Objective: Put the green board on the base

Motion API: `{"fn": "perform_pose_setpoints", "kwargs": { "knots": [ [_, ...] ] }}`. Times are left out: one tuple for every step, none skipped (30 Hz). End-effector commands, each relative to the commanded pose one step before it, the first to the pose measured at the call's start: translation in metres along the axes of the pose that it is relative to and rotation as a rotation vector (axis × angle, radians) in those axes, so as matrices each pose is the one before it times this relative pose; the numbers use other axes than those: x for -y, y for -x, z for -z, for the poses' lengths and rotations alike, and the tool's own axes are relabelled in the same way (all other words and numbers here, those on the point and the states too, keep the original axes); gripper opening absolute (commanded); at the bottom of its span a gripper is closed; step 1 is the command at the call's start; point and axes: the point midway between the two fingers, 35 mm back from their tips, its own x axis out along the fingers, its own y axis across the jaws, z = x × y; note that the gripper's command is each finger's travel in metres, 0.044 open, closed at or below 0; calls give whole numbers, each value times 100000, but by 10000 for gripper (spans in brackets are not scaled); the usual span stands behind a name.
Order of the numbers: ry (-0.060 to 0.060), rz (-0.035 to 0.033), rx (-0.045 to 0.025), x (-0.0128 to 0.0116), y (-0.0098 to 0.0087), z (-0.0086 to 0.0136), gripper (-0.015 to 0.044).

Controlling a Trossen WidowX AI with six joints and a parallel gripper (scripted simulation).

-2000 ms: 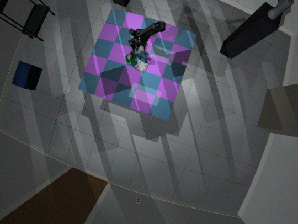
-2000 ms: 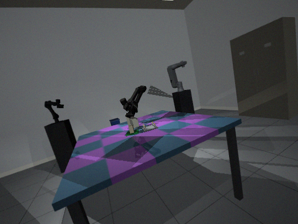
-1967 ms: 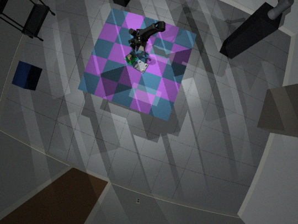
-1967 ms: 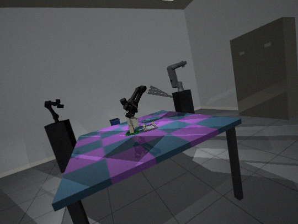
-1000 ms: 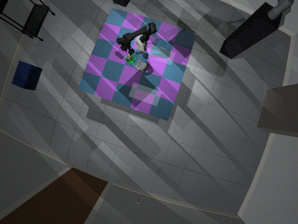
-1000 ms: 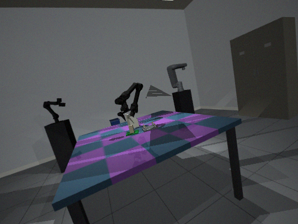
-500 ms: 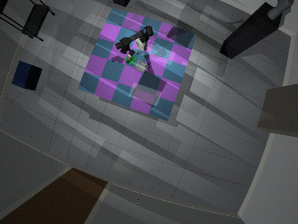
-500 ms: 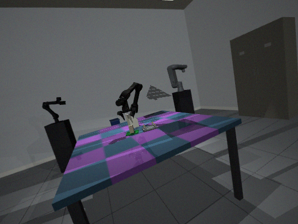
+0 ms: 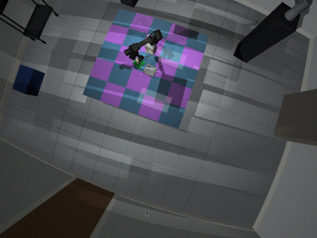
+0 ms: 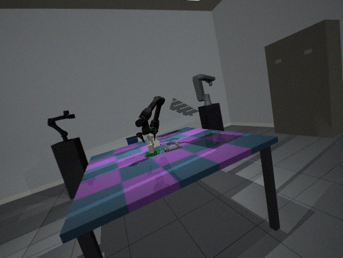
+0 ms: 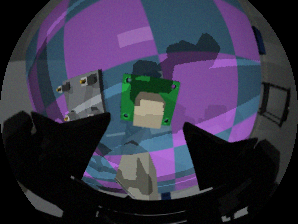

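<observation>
From where I stood, pale grey walls rose around a grey tiled floor (image 9: pixel 164 152), dimly lit and streaked with shadows. A table (image 9: pixel 117 94) (image 10: pixel 152 178) wore pink-purple and blue squares. A tall brown cabinet (image 9: pixel 299 117) (image 10: pixel 302 82) stood by the wall, and a blue box (image 9: pixel 27 80) (image 10: pixel 132 140) sat on the floor.

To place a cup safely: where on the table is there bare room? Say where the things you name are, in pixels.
Toward the brown cabinet (image 10: pixel 302 79), beyond the grey base (image 9: pixel 149 70) (image 10: pixel 172 147) (image 11: pixel 85 100), checkered surface shows. Crowded: around the green board (image 9: pixel 139 64) (image 10: pixel 152 154) (image 11: pixel 172 97), under the end effector (image 9: pixel 137 60) (image 10: pixel 147 137) (image 11: pixel 147 121).
</observation>
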Motion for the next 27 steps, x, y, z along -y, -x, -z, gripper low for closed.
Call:
{"fn": "perform_pose_setpoints", "kwargs": {
  "knots": [
    [-1169, -838, -854, 48, -818, 290, 440],
    [0, 1, 1, 1, -28, -3, 440],
    [-1, 3, 4, 2, -83, -10, 440],
    [-1, 4, 6, 4, -137, -16, 440],
    [-1, 5, 7, 4, -166, -18, 440],
    [-1, 4, 6, 4, -165, -17, 440],
    [-1, 3, 6, 3, -165, -16, 440],
    [-1, 3, 6, 3, -165, -15, 440],
    [-1, 2, 5, 3, -165, -13, 440],
    [-1, 1, 5, 3, -164, -12, 440],
    [0, 0, 4, 2, -164, -11, 440],
    [83, 11, 39, 3, -156, -12, 440],
    [83, 10, 38, 3, -156, -11, 440],
    [84, 9, 38, 3, -155, -10, 440],
    [83, 8, 37, 2, -155, -9, 440],
    [62, 5, 28, 2, -156, -8, 440],
    [56, 3, 25, 1, -156, -6, 440],
    [56, 2, 24, 1, -155, -5, 440],
    [57, 2, 24, 1, -155, -4, 440],
    [43, -1, 18, 0, -155, -3, 440],
    [30, -4, 12, 0, -156, -1, 440],
    [-23, -10, -13, -1, -164, 2, 440],
    [-23, -11, -14, -1, -164, 3, 440],
    [-23, -12, -14, -1, -164, 4, 440],
    [-23, -12, -15, -2, -164, 5, 440],
    [-23, -13, -15, -2, -163, 6, 440],
    [-23, -13, -16, -2, -163, 7, 440]
  ]
}}
